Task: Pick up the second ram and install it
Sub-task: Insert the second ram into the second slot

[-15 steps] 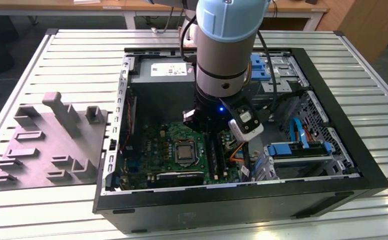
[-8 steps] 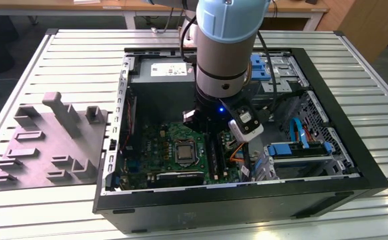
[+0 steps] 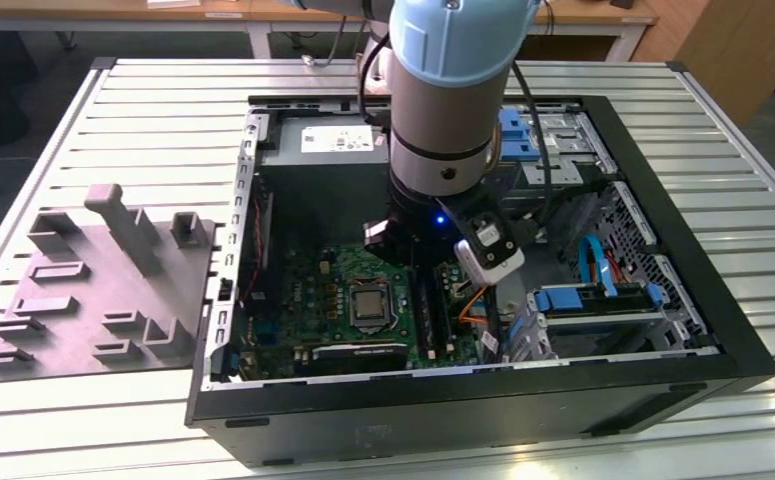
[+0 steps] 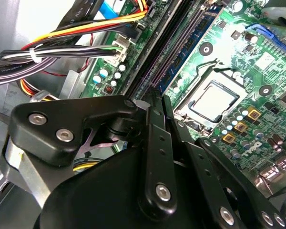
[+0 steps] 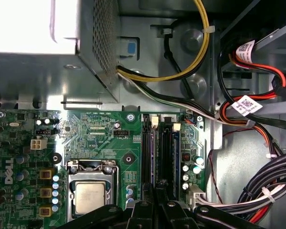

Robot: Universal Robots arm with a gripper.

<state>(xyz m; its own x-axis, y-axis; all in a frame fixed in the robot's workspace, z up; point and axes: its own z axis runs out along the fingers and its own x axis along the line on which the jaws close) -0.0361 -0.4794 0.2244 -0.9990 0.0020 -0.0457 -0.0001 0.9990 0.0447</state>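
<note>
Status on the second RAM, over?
Gripper low at the RAM slots. Blue RAM stick standing in a slot at its tip. Cables off to the side.

Cable bundle (image 5: 276,181) crowds one side of memory slots (image 5: 164,152); CPU socket (image 5: 89,195) flanks other.

Black gripper (image 4: 156,101) over green motherboard (image 4: 229,52)

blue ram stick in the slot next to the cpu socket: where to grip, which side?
Pinch the ram stick mid-length across its flat faces, at the top edge, straight down from above. It stands on edge in its slot, with the motherboard below and the neighbouring slot alongside, so probably only the top edge is free. The gripper covers one end.
</note>
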